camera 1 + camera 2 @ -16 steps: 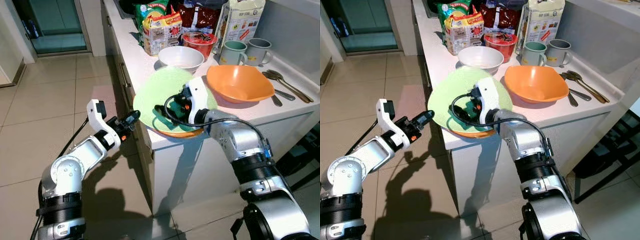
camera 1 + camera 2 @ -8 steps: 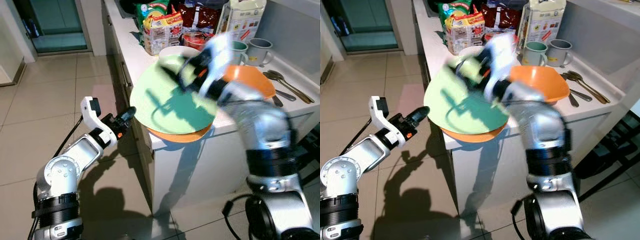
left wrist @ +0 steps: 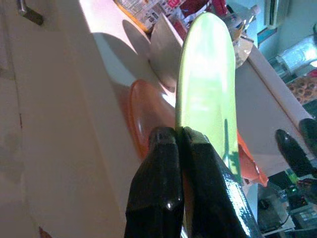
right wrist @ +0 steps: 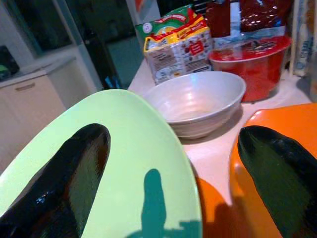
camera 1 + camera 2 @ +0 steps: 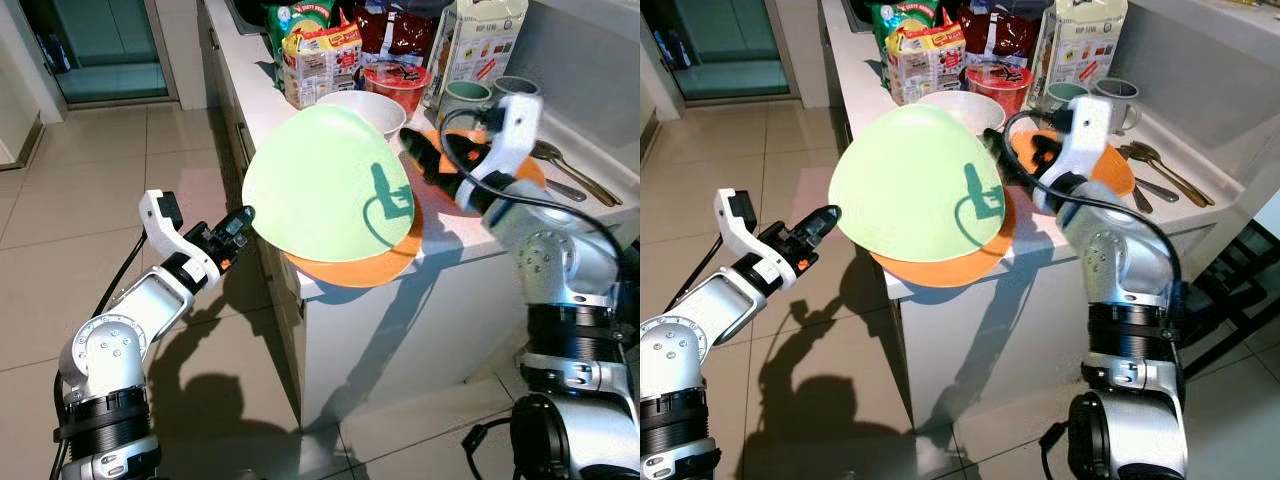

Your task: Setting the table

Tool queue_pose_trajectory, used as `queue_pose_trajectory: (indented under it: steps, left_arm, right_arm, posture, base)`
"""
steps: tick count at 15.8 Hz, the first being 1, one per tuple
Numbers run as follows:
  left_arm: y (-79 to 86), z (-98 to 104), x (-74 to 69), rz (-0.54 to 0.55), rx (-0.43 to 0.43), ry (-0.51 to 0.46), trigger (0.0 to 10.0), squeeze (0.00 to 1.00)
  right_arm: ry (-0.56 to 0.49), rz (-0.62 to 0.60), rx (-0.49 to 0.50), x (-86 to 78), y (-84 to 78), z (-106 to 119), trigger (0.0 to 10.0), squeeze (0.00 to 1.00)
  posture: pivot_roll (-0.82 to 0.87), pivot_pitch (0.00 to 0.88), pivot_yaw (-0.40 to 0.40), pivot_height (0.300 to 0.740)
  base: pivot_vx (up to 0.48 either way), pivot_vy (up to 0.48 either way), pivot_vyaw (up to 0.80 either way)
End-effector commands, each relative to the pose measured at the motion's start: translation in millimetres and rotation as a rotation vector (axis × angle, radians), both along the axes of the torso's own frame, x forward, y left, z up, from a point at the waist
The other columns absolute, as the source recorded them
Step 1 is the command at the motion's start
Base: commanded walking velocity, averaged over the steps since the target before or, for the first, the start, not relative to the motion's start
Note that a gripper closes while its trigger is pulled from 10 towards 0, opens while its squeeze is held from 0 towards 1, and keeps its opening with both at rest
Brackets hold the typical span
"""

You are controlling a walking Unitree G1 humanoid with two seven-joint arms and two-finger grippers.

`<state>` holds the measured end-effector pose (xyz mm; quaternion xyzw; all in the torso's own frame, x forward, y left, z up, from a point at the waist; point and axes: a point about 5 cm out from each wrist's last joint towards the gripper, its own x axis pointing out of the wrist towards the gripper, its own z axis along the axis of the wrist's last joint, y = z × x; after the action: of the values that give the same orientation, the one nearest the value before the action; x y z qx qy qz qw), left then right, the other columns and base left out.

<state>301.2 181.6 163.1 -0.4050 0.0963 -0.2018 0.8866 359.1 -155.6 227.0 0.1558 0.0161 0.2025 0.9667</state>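
A: What carries everything here?

B: The white counter (image 5: 450, 235), crowded at the back. At its near edge the green plate (image 5: 325, 185) is tilted up, its rim pinched in the left hand (image 5: 232, 228), whose fingers are clenched on it. Under it lies an orange plate (image 5: 360, 268) overhanging the edge.

A: And the right hand (image 5: 432, 165)?

B: Released, fingers spread wide, hovering over the orange bowl (image 5: 1118, 170) just beside the green plate.

A: How should the lift go?

B: I'd keep the pinch firm and draw the plate up and clear, since a one-edge grip may let it swing or drag the orange plate off.

A: What's in the way?

B: The white bowl (image 4: 198, 101) just behind, then the red tub (image 4: 252, 57), the mugs (image 5: 465, 95) and the spoons (image 5: 570, 165).
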Motion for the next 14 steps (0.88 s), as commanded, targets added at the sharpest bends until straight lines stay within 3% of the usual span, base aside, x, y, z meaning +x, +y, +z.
queue_pose_trajectory:
  steps: [1,11,14]
  left_arm:
    - [-0.4,18.4,0.4,-0.005,-0.038,-0.073,0.0,0.0]
    - [-0.9,38.0,3.0,-0.015,-0.241,-0.149,0.0,0.0]
    - [-1.1,40.2,1.5,-0.025,-0.266,-0.16,0.0,0.0]
  right_arm:
    - [0.017,0.014,0.032,-1.7,1.0,-0.8,10.0,1.0]
    - [0.04,0.024,0.118,1.1,5.3,-6.5,10.0,1.0]
    - [0.099,0.097,0.168,2.0,19.1,-16.2,10.0,1.0]
  posture:
    - [0.04,0.0,-0.036,0.74]
    - [0.04,0.0,-0.026,0.74]
    - [0.05,0.0,-0.038,0.74]
  base:
    - [0.0,0.0,0.0]
    - [0.0,0.0,0.0]
    - [0.0,0.0,0.0]
